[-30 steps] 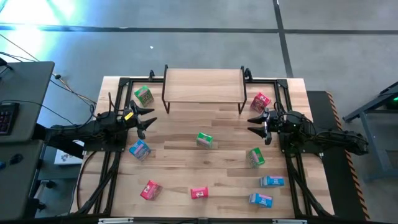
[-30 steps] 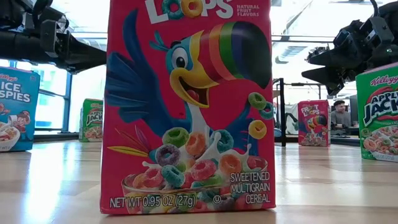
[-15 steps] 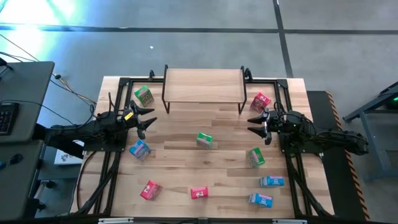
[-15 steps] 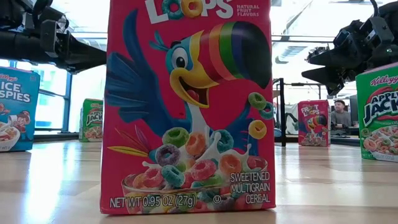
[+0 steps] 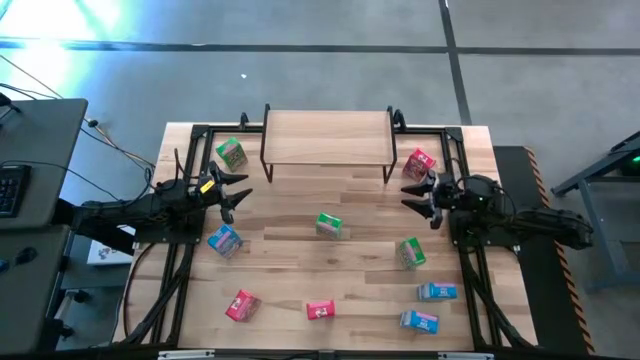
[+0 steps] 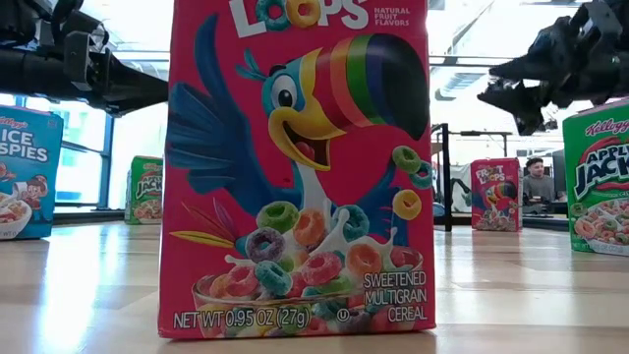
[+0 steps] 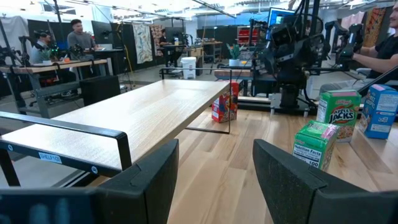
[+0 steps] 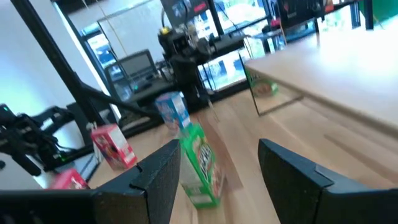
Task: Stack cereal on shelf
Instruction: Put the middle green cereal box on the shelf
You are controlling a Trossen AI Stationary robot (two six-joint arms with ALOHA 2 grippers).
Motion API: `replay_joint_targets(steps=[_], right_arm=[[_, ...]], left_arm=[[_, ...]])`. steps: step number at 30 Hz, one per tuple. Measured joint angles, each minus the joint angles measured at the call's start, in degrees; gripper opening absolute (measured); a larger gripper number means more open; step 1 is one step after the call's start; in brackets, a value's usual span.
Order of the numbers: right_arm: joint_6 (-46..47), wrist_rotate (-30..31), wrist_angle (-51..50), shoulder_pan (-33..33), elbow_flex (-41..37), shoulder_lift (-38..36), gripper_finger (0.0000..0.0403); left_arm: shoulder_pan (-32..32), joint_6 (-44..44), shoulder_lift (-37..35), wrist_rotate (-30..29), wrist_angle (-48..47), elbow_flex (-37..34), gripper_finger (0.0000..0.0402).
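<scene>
The shelf (image 5: 326, 137) stands bare at the worktop's (image 5: 290, 260) far edge, since all nine cereal boxes, the green box (image 5: 329, 224) nearest its front, lie scattered before it; the left gripper (image 5: 236, 192) and right gripper (image 5: 412, 196) flank its front corners, fingers parted and empty, apparently poised for a first pick.

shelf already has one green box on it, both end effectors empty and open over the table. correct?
Not quite. The shelf is bare in the high view; the nearest green box stands on the tabletop beside its left end. The rest holds: the left end effector and right end effector are both open, empty and over the table.
</scene>
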Motion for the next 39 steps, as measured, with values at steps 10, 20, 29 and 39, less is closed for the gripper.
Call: replay_joint_targets(steps=[10, 20, 29, 39], right_arm=[[-5.67, -0.34, -9.92, 0.00, 12.61, 2.46, 0.0209], [-16.26, 0.44, -22.93, -0.01, 28.03, 16.25, 0.0210], [-19.13, 0.31, -23.98, 0.06, 36.74, 28.75, 0.0210], [-17.85, 4.78, -24.40, 3.13, 47.82, 41.23, 0.0210]], left_arm=[[0.00, 0.01, -0.01, 0.01, -0.02, 0.00, 0.0198], [-0.01, 0.00, -0.01, 0.01, -0.01, 0.00, 0.0198], [-0.01, 0.01, -0.01, 0.00, -0.01, 0.00, 0.0198], [0.01, 0.00, 0.01, 0.00, 0.00, 0.00, 0.0198]])
